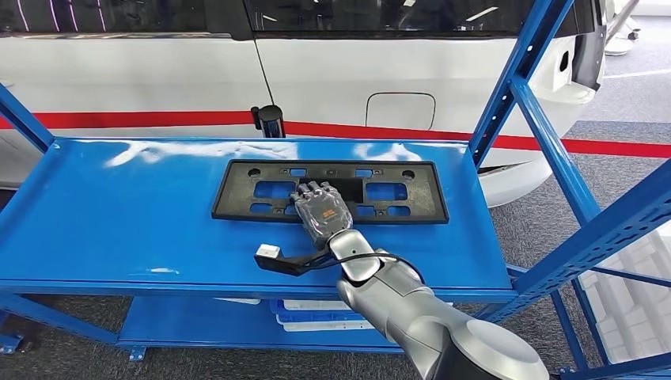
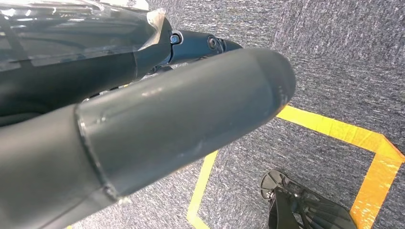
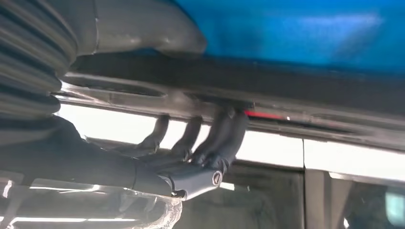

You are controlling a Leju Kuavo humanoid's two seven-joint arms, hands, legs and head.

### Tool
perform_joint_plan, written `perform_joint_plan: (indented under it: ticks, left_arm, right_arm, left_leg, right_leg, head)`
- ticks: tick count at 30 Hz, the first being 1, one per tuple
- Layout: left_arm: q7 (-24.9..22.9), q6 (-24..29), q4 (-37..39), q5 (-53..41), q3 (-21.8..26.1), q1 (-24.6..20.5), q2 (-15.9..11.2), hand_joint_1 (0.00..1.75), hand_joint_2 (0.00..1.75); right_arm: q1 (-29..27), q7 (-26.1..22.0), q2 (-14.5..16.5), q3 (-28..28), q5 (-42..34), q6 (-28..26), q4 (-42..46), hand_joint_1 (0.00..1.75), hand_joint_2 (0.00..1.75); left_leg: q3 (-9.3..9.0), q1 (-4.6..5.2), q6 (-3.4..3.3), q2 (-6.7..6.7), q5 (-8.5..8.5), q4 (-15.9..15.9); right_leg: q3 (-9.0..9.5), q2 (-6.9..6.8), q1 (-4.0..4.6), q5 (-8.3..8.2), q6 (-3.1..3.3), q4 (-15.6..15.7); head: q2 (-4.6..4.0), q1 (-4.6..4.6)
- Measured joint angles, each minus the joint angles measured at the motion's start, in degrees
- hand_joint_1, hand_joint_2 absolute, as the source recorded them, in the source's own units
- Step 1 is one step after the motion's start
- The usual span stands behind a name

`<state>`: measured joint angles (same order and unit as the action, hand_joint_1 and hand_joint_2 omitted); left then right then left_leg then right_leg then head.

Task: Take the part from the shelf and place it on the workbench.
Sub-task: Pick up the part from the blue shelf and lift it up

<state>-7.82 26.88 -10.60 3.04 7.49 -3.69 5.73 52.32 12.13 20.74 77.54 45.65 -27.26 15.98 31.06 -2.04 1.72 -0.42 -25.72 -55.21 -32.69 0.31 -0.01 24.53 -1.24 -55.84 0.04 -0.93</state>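
We are closing the right hand (image 1: pixel 320 210) on the black part (image 1: pixel 237 194) lying flat on the blue shelf (image 1: pixel 119 214), fingers (image 3: pixel 224 138) apparently hooked into its central cut-out, and should be seating them fully before lifting it level.

No readable text, labels or numbers.

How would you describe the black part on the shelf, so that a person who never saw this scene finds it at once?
Find the blue shelf in front of the white vehicle. On its top level lies the part, a flat black rectangular frame with the right hand resting on it. Its rectangular cut-outs show blue through them, unlike the small white-tipped black piece near the front edge.
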Motion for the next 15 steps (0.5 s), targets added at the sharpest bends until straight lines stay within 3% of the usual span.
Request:
perform_joint_plan:
  ticks: [15]
  left_arm:
    - [-0.01,-0.08,0.0,0.0,-0.03,0.0,0.02,0.0,0.0]
  right_arm:
    - [0.46,0.4,0.25,0.38,1.47,0.05,0.04,1.75,1.75]
  left_leg:
    - [0.01,0.0,0.0,-0.01,0.0,0.0]
  right_leg:
    - [0.0,0.0,0.0,0.0,0.0,0.0]
  head:
    - [0.0,0.0]
